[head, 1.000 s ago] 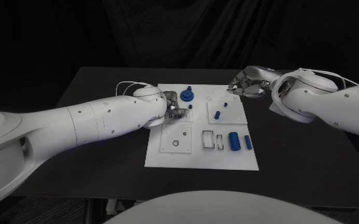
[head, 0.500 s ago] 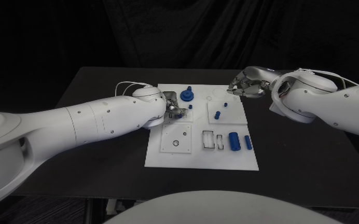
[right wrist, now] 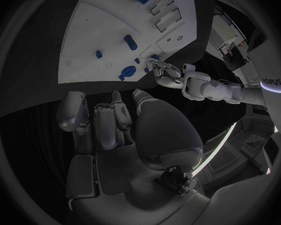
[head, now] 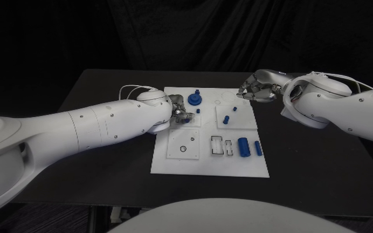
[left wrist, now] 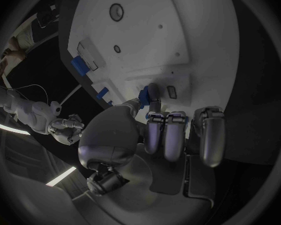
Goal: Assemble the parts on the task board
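Fingers of the left hand pinch a small blue part over the task board near its left edge. Advice: lower slow, keep part upright. Right hand hovers off far right corner, fingers curled, holding nothing.

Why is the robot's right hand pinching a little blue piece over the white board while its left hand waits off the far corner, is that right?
Not quite: the hands are swapped. The left wrist view shows the left hand pinching the small blue part over the task board. In the head view, the right hand sits off the board's far corner, holding nothing.
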